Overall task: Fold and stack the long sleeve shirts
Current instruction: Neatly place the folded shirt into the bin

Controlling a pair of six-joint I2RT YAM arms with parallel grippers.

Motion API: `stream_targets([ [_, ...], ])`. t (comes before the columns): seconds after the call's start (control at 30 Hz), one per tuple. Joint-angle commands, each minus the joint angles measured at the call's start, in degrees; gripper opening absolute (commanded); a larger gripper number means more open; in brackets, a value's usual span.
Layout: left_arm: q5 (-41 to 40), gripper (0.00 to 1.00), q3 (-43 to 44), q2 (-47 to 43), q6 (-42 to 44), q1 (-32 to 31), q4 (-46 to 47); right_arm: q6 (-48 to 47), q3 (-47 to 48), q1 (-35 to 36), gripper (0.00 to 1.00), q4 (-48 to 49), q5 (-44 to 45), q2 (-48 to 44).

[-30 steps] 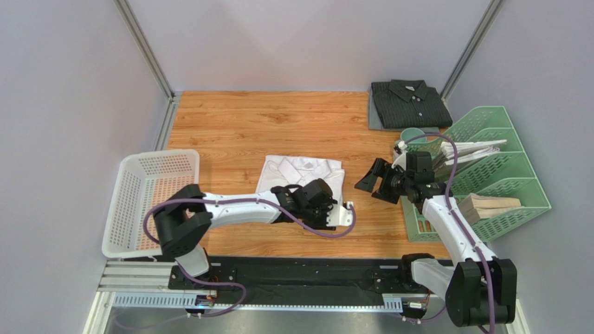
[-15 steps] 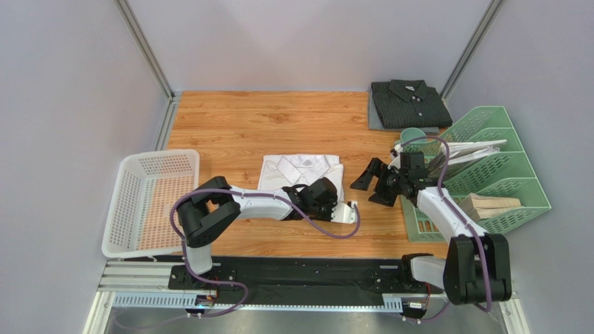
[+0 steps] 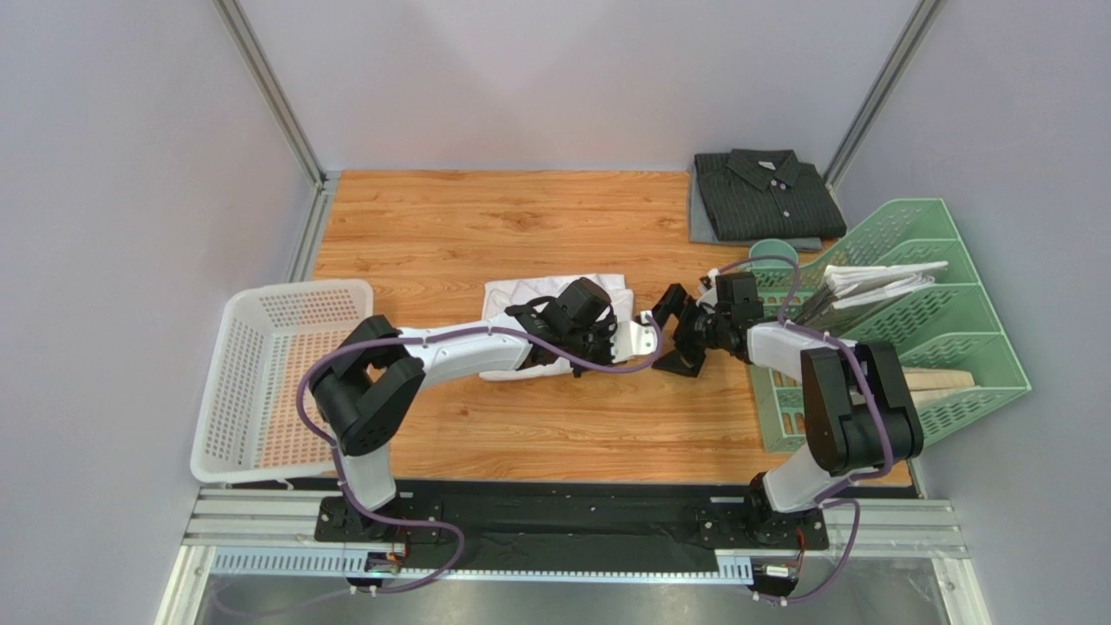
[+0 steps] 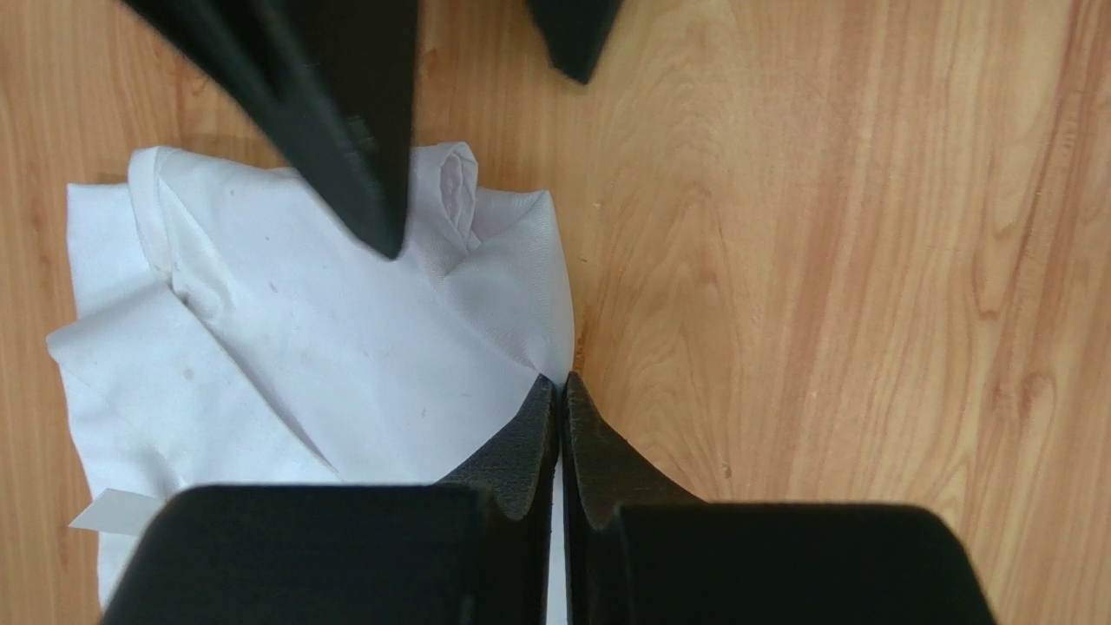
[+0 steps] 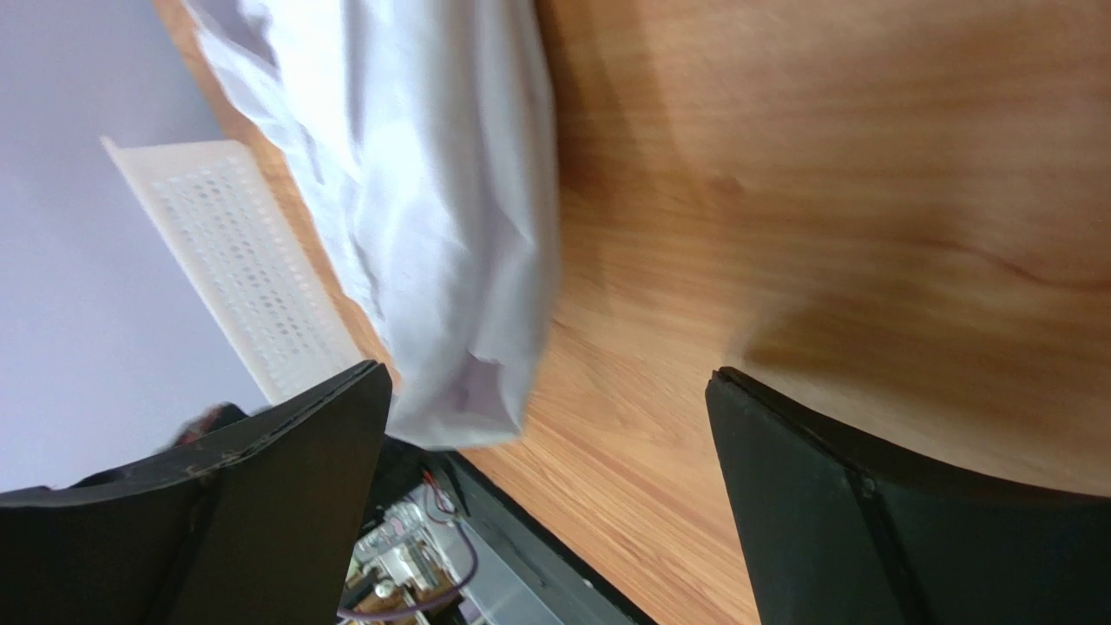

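Note:
The white long sleeve shirt (image 3: pixel 554 306) lies folded mid-table, also seen in the left wrist view (image 4: pixel 326 326) and the right wrist view (image 5: pixel 430 222). My left gripper (image 3: pixel 644 341) is at the shirt's right edge. Its jaws (image 4: pixel 561 386) are pressed together, and a sliver of white cloth shows between them. My right gripper (image 3: pixel 680 333) is just to the right of the left one, jaws wide apart (image 5: pixel 548 378). One of its fingers (image 4: pixel 352 117) hangs over the shirt. The dark striped long sleeve shirt (image 3: pixel 763 195) lies folded at the back right.
A white mesh basket (image 3: pixel 281 371) stands at the near left. A green file rack (image 3: pixel 939 326) holding white papers (image 3: pixel 880 277) fills the right side, with a green cup (image 3: pixel 770 254) beside it. Grey walls enclose the wooden table (image 3: pixel 522 222).
My left gripper has shut on the white shirt's right edge and moved away from the near edge, bunching the cloth. The right gripper has swung left to the shirt and opened wider.

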Motion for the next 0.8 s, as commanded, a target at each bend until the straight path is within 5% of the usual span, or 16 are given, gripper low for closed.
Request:
stream_targets([
  [0.0, 3.3, 0.0, 2.6, -2.2, -1.6, 0.4, -1.4, 9.2, 1.3, 1.0, 1.0, 13.7, -1.5, 1.2],
  [0.23, 4.3, 0.0, 3.9, -2.0, -3.7, 2.0, -1.6, 12.0, 1.7, 5.8, 1.0, 16.2, 2.1, 7.4],
  [0.77, 6.6, 0.0, 7.2, -1.7, -7.4, 4.0, -2.9, 14.9, 12.2, 7.2, 0.74, 17.0, 11.5, 19.4],
])
